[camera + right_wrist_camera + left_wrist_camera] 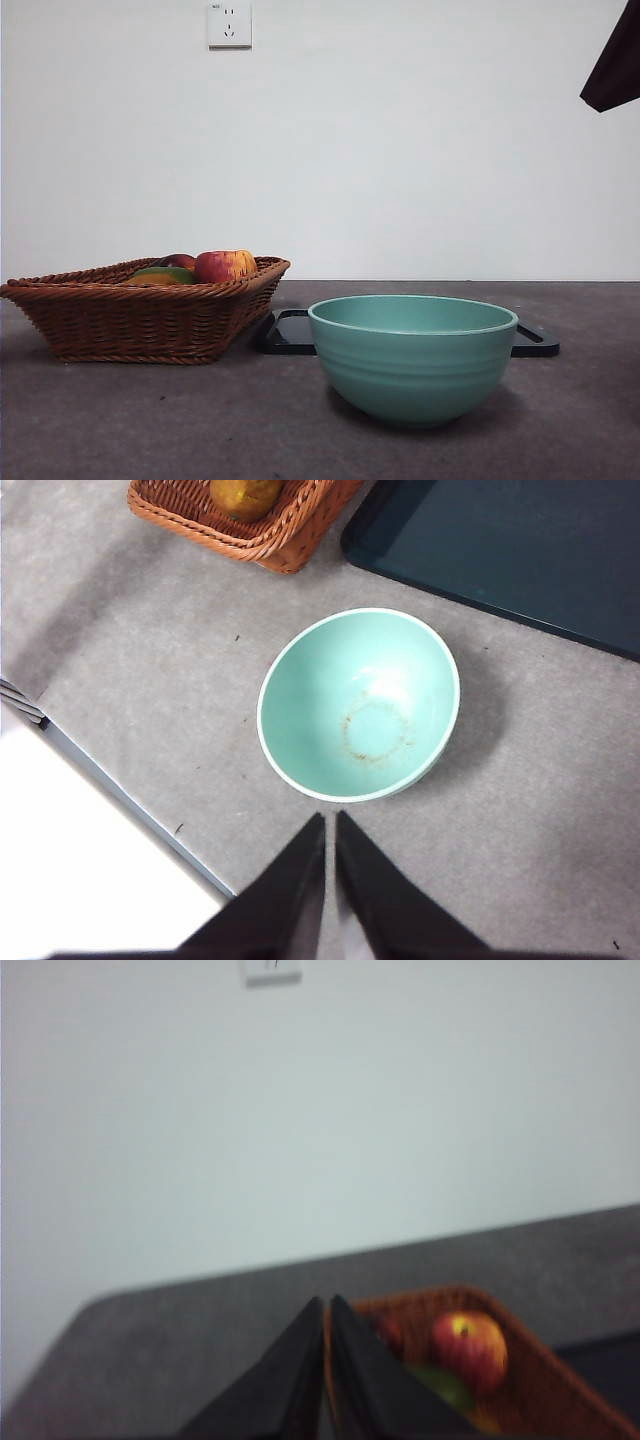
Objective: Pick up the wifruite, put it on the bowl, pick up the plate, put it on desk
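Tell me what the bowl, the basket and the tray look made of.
Bowl: likely glazed ceramic, smooth teal with faint ridges and a soft sheen. Basket: woven wicker, brown strands visibly interlaced. Tray: glossy black, probably plastic or lacquer; the look leaves it open.

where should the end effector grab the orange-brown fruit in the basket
Probably from straight above, jaws closing across the widest part of the wifruite. It is small and rounded and sits low inside the wicker basket, whose raised rim blocks a sideways approach. The apple and green fruit seem to lie close by, so a narrow top-down pinch seems safest.
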Controlling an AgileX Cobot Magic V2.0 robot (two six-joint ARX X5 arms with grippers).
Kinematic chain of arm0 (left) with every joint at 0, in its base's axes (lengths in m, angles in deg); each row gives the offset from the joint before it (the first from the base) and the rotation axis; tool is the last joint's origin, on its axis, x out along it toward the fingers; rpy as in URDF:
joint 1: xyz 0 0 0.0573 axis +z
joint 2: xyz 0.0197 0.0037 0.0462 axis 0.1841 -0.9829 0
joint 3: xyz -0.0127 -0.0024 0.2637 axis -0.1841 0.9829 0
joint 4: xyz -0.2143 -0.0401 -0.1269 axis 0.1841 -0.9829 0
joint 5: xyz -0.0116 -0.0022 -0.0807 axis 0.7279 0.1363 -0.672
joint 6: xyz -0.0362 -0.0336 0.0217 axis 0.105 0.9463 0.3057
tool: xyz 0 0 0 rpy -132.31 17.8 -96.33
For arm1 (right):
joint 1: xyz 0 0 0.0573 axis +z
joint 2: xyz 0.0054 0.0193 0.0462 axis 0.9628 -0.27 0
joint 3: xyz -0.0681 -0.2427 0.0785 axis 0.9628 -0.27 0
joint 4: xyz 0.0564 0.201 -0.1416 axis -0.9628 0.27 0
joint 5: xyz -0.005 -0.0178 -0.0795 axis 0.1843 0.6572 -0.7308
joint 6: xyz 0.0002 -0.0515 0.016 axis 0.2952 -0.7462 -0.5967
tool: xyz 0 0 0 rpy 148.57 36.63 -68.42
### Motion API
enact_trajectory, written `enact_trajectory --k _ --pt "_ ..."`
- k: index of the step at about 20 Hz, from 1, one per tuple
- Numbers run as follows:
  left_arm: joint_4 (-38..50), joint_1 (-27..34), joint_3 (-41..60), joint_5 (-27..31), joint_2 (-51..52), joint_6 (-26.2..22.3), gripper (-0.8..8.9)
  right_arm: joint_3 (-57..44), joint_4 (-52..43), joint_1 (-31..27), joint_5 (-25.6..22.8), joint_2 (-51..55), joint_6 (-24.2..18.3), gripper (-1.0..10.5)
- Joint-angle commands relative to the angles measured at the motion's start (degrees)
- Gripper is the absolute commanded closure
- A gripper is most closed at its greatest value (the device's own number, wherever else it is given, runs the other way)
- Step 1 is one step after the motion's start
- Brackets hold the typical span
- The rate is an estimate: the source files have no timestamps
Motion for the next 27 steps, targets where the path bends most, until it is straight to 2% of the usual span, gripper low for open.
enact_trajectory --k 1,4,11,17,27 --pt "0.83 0.15 5.35 0.68 2.58 2.08 8.05 1.01 -0.7 0.5 -0.02 -0.26 -0.35 9.4" --pt "0.39 0.13 10.4 2.91 5.29 2.78 8.05 1.01 -0.7 0.5 -0.02 -0.26 -0.35 9.4" --pt "-1.03 0.13 16.06 3.08 7.02 2.84 8.05 0.98 -0.72 0.5 -0.04 -0.26 -0.35 9.4" --pt "-8.22 0.13 16.17 3.06 6.99 2.91 8.05 1.01 -0.72 0.5 -0.02 -0.26 -0.35 9.4" --pt "-8.2 0.13 16.15 3.04 6.99 2.84 8.05 1.01 -0.72 0.5 -0.02 -0.26 -0.35 9.4"
